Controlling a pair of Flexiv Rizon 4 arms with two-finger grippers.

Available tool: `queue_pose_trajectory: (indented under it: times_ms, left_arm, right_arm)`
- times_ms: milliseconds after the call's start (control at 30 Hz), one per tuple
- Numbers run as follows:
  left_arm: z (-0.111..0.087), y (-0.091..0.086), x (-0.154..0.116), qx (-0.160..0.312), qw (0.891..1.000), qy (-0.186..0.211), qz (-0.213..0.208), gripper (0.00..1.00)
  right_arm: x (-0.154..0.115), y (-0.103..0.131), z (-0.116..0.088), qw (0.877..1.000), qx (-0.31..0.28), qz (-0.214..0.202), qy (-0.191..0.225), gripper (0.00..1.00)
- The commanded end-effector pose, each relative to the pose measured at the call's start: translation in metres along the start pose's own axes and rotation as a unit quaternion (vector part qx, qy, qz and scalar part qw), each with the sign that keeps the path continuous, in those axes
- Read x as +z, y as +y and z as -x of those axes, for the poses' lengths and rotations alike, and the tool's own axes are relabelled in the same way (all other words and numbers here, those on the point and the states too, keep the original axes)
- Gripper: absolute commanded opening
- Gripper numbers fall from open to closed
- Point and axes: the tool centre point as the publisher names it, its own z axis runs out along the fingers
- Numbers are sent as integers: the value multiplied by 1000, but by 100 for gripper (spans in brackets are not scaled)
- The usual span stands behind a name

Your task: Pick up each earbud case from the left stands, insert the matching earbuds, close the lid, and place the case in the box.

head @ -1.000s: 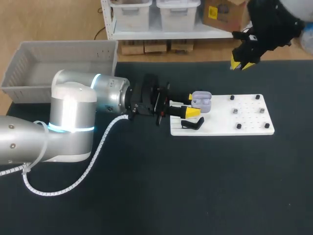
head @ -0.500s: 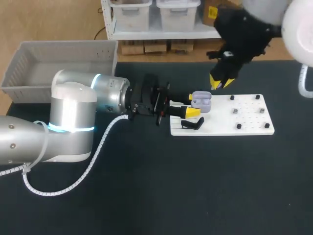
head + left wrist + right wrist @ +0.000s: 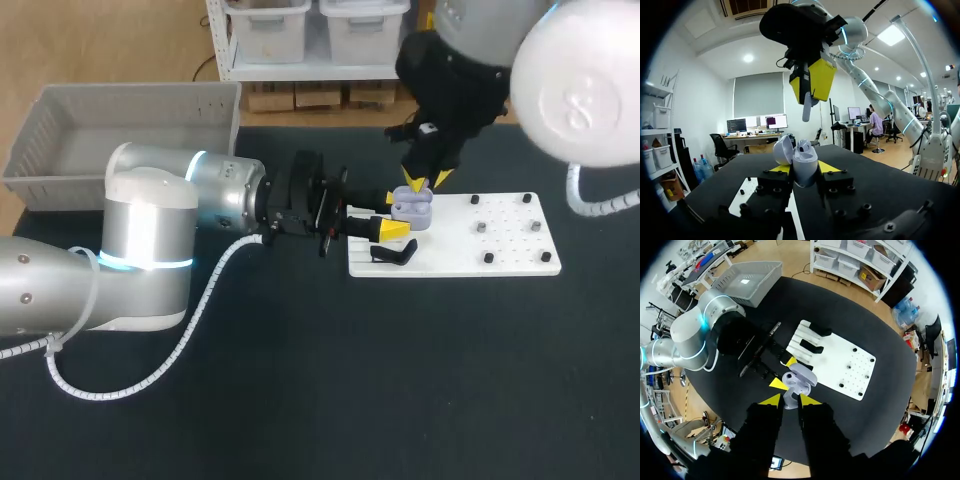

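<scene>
The left arm point(image 3: 150, 230) lies across the table point(image 3: 300, 380) toward the white board point(image 3: 500, 245), and the right arm point(image 3: 520, 60) comes down over the board's left end. The grey box point(image 3: 130, 92) sits well left of the board. At that left end, the left gripper point(image 3: 398, 213) clamps the lavender earbud case point(image 3: 412, 208) between both fingers, lid open. Just above the case, apart from it, the right gripper point(image 3: 428, 182) pinches a lavender earbud point(image 3: 807, 107) between its yellow tips.

furniture: 1 table point(image 3: 420, 380) | top: black, flat, matte | light: even
</scene>
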Motion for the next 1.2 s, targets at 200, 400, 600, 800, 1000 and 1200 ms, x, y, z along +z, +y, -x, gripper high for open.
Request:
queue_pose_trajectory:
  times_ms: [200,400,600,800,1000,1200]
  left_arm:
    - [0,-1,0,0,1000,1,1,0]
    - [0,-1,0,0,1000,1,1,0]
    - [0,-1,0,0,1000,1,1,0]
    - [0,-1,0,0,1000,1,1,0]
    - [0,-1,0,0,1000,1,1,0]
    - [0,-1,0,0,1000,1,1,0]
  right_arm:
    - [11,5,0,1000,-6,-14,-1,0]
    - [15,6,3,1000,-5,-18,4,0]
    - [15,7,5,1000,-5,-25,-2,0]
    - [17,10,5,1000,-6,-30,-2,0]
    - [18,11,6,1000,-4,-29,2,0]
    - [23,12,6,1000,-4,-27,9,0]
